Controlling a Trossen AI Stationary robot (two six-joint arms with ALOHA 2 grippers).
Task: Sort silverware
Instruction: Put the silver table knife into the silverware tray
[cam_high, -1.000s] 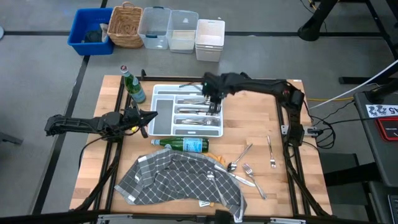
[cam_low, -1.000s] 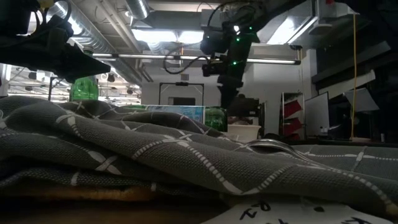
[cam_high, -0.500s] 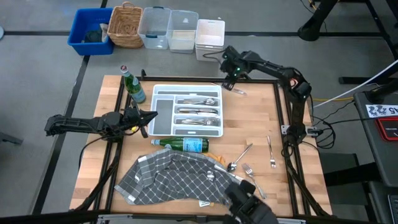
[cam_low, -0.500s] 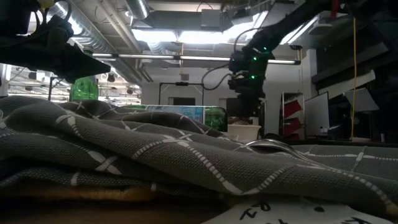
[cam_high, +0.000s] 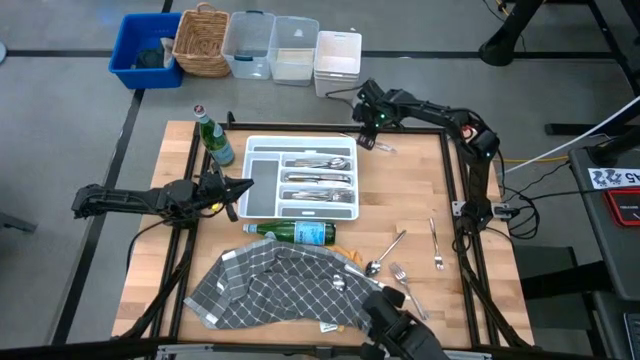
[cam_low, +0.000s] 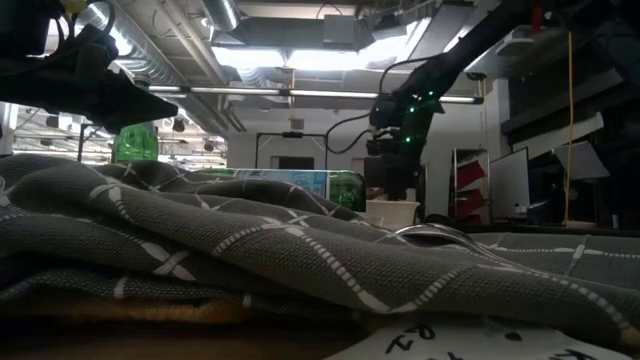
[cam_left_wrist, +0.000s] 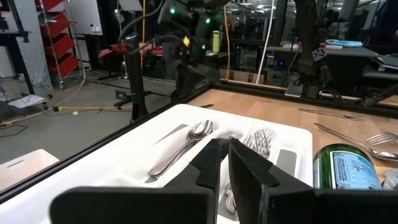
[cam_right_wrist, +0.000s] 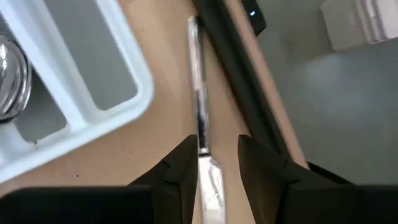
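Observation:
A white tray on the wooden table holds sorted silverware in its compartments. More silverware lies loose on the table at the near right: a spoon and two forks. A knife lies on the table by the far edge, right of the tray. My right gripper hangs open over it, pointing steeply down, with one finger on either side of the knife. My left gripper is shut and level at the tray's left side, holding nothing.
One green bottle stands at the tray's far left corner. Another bottle lies near the tray's front edge. A grey checked cloth covers the near middle. Bins and a basket stand beyond the far edge. A dark shape shows at the near edge.
My right gripper has swung from over the tray's right end toward the table's far right. It has sunk a little and rolled, and it now stands over the knife by the far edge. The gap between its fingers looks the same.

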